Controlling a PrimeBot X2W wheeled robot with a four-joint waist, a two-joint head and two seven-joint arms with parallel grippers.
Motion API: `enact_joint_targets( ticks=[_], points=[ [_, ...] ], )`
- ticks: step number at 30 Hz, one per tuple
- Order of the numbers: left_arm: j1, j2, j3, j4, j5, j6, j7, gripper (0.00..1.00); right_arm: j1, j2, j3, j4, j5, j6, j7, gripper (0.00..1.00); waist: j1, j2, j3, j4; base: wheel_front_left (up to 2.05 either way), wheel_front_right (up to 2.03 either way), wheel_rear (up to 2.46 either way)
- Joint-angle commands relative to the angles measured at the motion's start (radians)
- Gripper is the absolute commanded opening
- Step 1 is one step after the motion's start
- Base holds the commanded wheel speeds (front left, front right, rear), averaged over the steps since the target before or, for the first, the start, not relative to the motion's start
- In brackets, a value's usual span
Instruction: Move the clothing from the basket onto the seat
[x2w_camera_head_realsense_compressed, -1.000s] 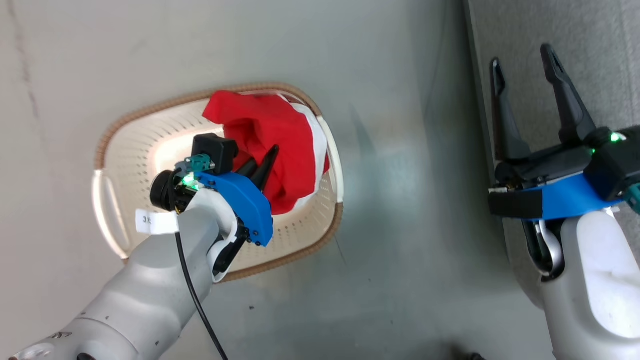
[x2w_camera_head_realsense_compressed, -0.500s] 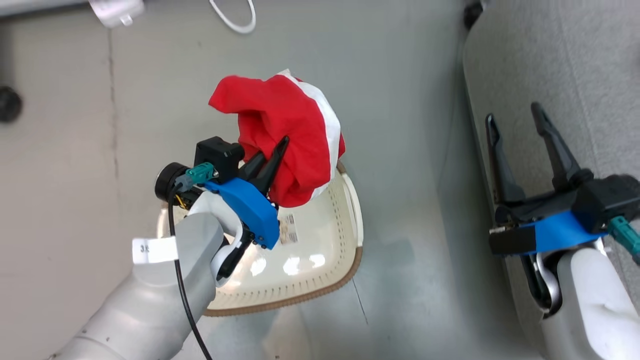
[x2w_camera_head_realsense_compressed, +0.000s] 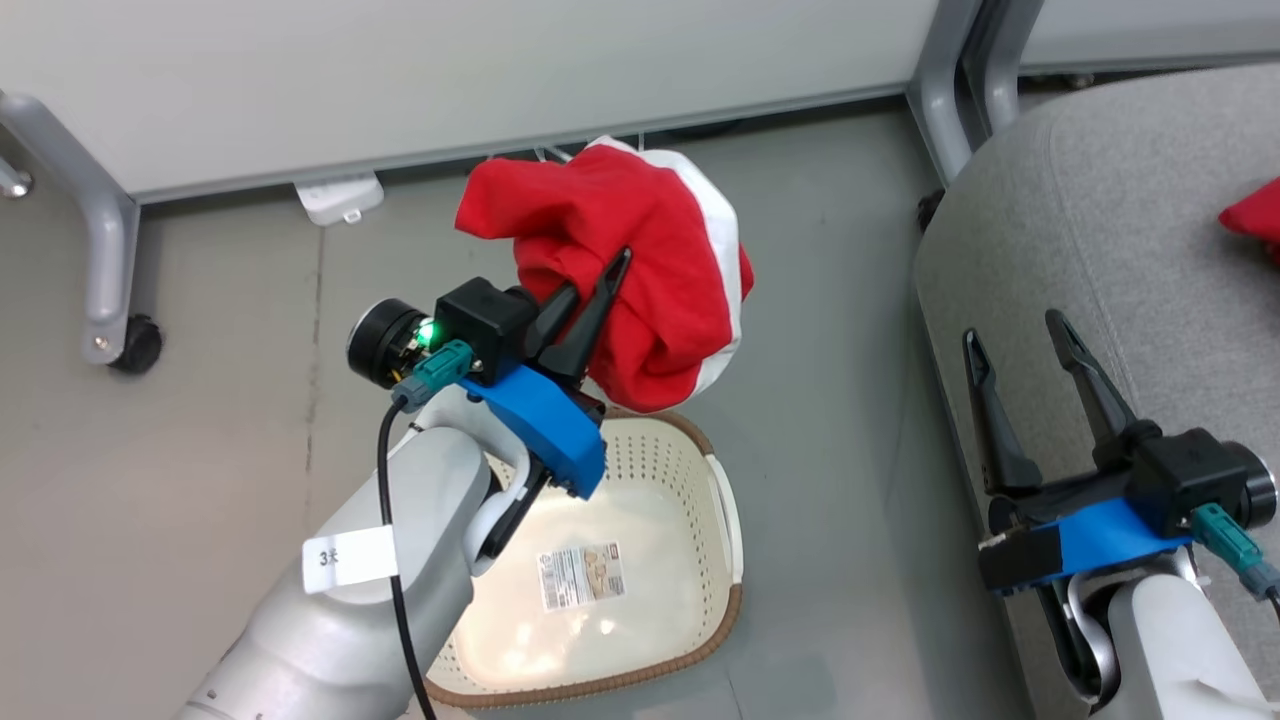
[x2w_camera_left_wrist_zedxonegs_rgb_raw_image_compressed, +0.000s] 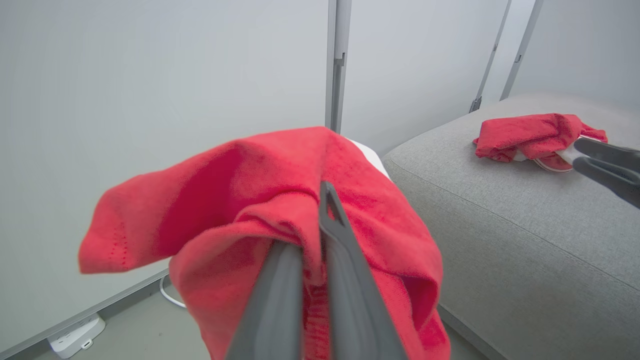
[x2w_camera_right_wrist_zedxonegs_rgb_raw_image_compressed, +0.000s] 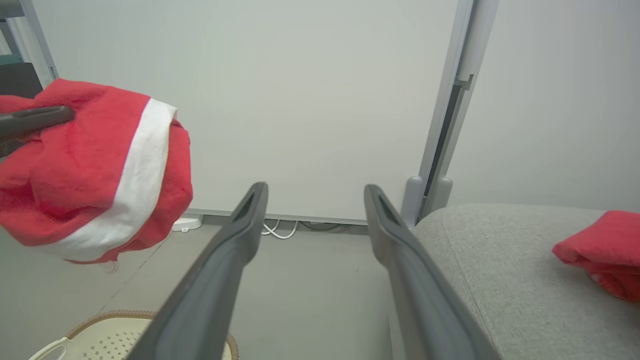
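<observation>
Cream-white perforated plastic laundry basket (x2w_camera_head_realsense_compressed: 690, 480) with a brown woven-look rim stands on the grey floor (x2w_camera_head_realsense_compressed: 850, 300). Its bare bottom carries a barcode sticker (x2w_camera_head_realsense_compressed: 582, 576). The left gripper (x2w_camera_head_realsense_compressed: 598, 272) is clenched on a soft red garment with a white band (x2w_camera_head_realsense_compressed: 650, 230), which hangs in the air above the basket's far rim and clear of it. A second crumpled red garment (x2w_camera_left_wrist_zedxonegs_rgb_raw_image_compressed: 530, 137) lies on the large grey fabric seat cushion (x2w_camera_head_realsense_compressed: 1120, 220). The right gripper (x2w_camera_head_realsense_compressed: 1010, 328) hovers spread wide and empty over the seat's near edge.
</observation>
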Motion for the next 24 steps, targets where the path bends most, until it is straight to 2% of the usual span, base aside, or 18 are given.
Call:
enact_joint_targets(
  ticks=[1,13,24],
  points=[
    [0.010,-0.009,0.012,-0.011,0.018,0.002,-0.005,0.00,0.025,-0.006,-0.002,0.004,0.002,0.000,-0.003,1.00,0.0002,-0.0001,-0.044,0.011,0.00,0.00,0.00],
    [0.009,-0.050,-0.001,-0.032,0.065,-0.001,-0.005,0.00,0.107,0.005,-0.009,0.013,0.008,0.000,-0.003,1.00,0.0002,-0.0001,-0.153,0.023,0.00,0.00,0.00],
    [0.011,-0.052,-0.024,-0.033,0.056,-0.001,-0.005,0.00,0.116,0.010,-0.005,0.001,0.008,0.000,-0.003,1.00,0.0002,-0.0001,-0.168,0.024,0.00,0.00,0.00]
  ],
)
